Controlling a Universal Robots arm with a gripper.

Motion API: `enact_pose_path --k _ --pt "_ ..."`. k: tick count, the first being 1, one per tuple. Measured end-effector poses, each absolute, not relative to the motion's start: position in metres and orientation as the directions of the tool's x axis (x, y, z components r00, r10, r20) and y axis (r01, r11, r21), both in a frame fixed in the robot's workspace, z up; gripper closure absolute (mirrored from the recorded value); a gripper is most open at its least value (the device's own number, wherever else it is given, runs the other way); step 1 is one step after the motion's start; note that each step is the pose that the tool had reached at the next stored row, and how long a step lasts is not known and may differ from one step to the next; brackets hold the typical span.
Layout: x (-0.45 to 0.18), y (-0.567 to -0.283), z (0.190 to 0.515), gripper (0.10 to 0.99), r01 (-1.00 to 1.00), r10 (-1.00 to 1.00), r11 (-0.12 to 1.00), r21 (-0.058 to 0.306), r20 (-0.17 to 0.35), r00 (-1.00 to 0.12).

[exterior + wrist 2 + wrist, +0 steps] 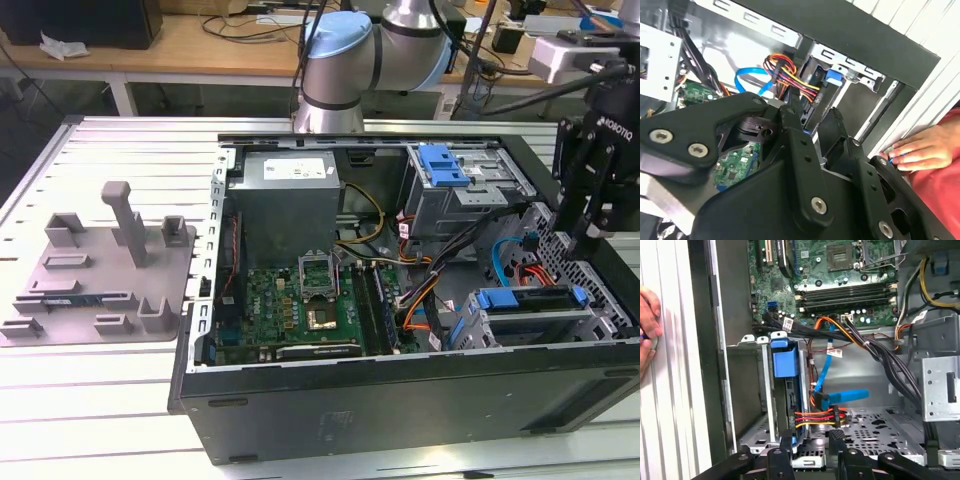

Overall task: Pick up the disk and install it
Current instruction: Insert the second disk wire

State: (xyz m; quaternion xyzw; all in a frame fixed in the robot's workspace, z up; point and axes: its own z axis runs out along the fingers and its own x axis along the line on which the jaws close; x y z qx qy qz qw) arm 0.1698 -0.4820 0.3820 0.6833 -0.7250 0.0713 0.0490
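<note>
In the exterior view, the black hand (588, 215) is hanging over the open computer case (400, 410) at the exterior view's right, just above the drive cage where the disk (530, 300), framed by its blue carrier, is sitting seated in its bay. The hand is standing released, its fingers apart and grasping nothing. A grey moulded tray (95, 265) is lying on the slatted worktop (80, 420) at the exterior view's left, well apart from the case. In the second wrist view, the hand's fingers (800, 145) are spreading before the cage, with red and yellow cables (790, 75) near them, and a person's hand (922, 150) is resting on the worktop beside the case wall. In the first wrist view, the disk (785, 365) is standing edge-on in its bay beside the motherboard (840, 270), a blue cable (840, 396) lying just beside it.
</note>
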Motion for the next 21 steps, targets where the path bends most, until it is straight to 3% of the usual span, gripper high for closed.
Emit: enact_pose_path --k 3,7,21 --pt "0.17 -0.478 0.382 0.663 -0.998 -0.978 0.056 -0.009 0.202 -0.056" --pt "0.168 -0.463 0.379 0.663 -0.998 -0.969 0.057 0.001 0.239 -0.055" --pt "0.155 -0.456 0.366 0.663 -0.994 -0.958 0.113 0.016 0.268 -0.104"
